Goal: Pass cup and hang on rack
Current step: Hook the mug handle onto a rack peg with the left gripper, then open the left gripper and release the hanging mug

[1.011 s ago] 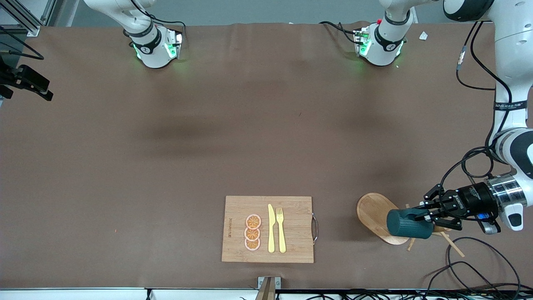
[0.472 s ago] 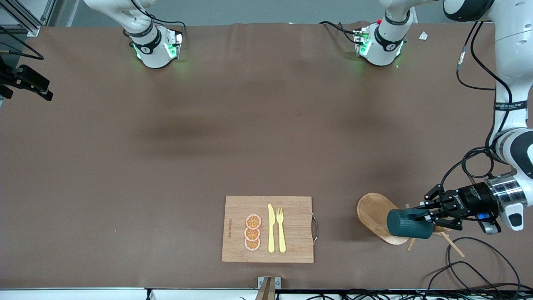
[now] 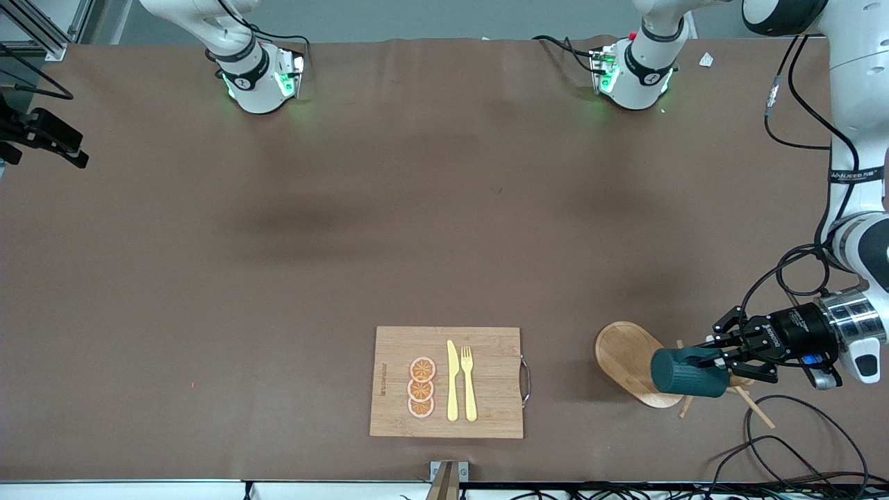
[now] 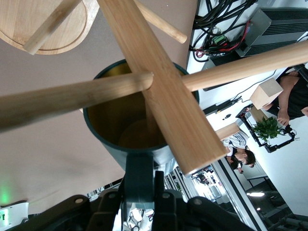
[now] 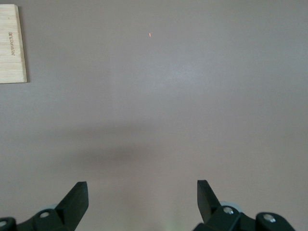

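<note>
Left gripper (image 3: 719,356) pinches cup (image 3: 687,373) handle; cup lies sideways over rack (image 3: 635,364), mouth facing post. Right gripper (image 5: 142,199) wide open, waiting.

We cannot see the rack's (image 3: 628,357) post in the front view, as the cup (image 3: 687,375) and left gripper (image 3: 719,360) cover it; only the base and a few peg ends show. In the left wrist view the pegs (image 4: 72,98) run off the frame and the gripper's fingers are cut off. The right wrist view shows only a corner of the board (image 5: 12,45), and the right gripper (image 5: 142,197) is at the left edge of the front view.
</note>
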